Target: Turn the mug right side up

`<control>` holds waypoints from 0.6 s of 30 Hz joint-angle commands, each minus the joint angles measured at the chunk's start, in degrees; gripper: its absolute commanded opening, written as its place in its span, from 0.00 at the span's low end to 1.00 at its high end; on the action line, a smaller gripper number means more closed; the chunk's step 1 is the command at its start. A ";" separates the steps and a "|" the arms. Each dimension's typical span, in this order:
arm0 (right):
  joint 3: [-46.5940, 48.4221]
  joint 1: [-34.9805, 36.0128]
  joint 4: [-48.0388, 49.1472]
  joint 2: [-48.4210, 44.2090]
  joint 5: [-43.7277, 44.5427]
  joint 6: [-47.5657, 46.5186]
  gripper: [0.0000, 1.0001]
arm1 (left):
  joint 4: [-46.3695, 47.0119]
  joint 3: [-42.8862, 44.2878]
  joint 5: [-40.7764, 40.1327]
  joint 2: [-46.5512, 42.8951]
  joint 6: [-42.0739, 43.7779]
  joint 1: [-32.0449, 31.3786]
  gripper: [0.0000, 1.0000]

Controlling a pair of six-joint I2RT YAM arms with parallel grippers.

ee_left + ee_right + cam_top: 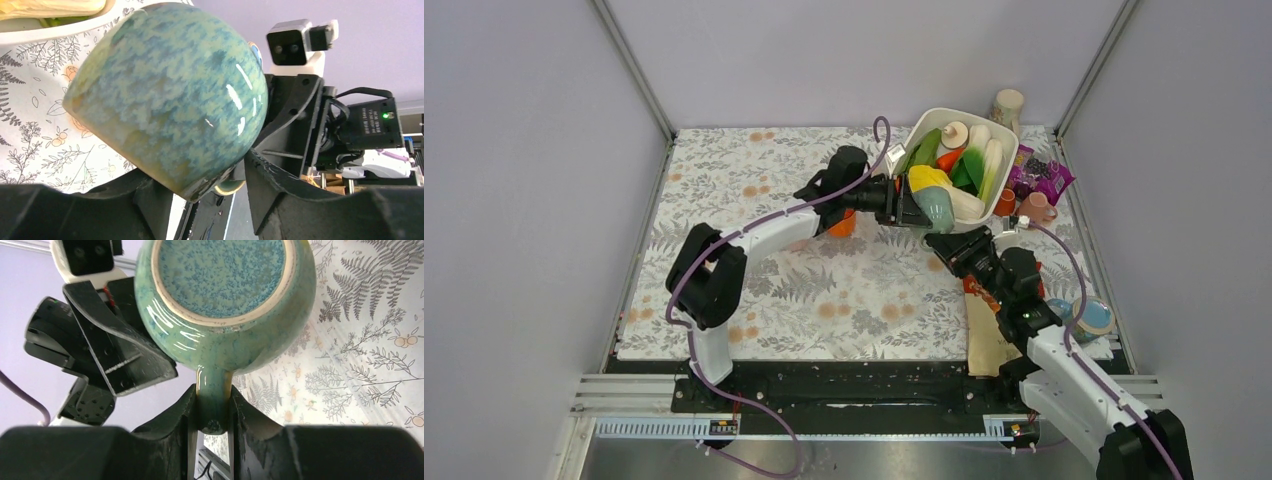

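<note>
The mug (936, 208) is glazed mottled blue-green and is held off the table by my right gripper, in front of the white basin. In the left wrist view the mug (170, 95) fills the frame, lying on its side. My left gripper (210, 195) is closing on its body near the rim, and it also shows in the top view (914, 205). In the right wrist view the mug's base (222, 277) faces the camera. My right gripper (212, 410) is shut on the mug's handle (212, 390), and it also shows in the top view (946, 243).
A white basin (999, 125) of toy vegetables stands at the back right. Beside it are a purple packet (1044, 178), a pink cup (1036, 208) and a beige cup (1007, 105). An orange object (844, 225) lies under the left arm. A brown paper bag (986, 335) lies near the right arm.
</note>
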 commanded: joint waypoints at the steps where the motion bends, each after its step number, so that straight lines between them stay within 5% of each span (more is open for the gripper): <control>1: 2.55 4.23 13.03 3.48 -1.67 -0.53 0.00 | 4.63 4.49 3.19 -0.76 -1.23 0.12 0.48; 6: 1.39 5.47 17.53 8.90 -2.11 0.48 0.00 | 2.65 5.12 5.56 -0.90 0.71 0.88 0.01; 10: 1.44 5.56 17.51 11.45 -1.76 -0.47 0.00 | -3.26 3.53 2.74 -2.24 6.33 1.56 0.00; 16: 4.20 5.56 1.07 12.26 0.36 -8.37 0.63 | -24.01 7.05 -14.71 -3.25 30.12 1.95 0.00; 18: 4.01 5.56 -1.96 11.22 0.67 -11.35 0.69 | -28.89 7.99 -16.88 -3.69 37.31 1.92 0.00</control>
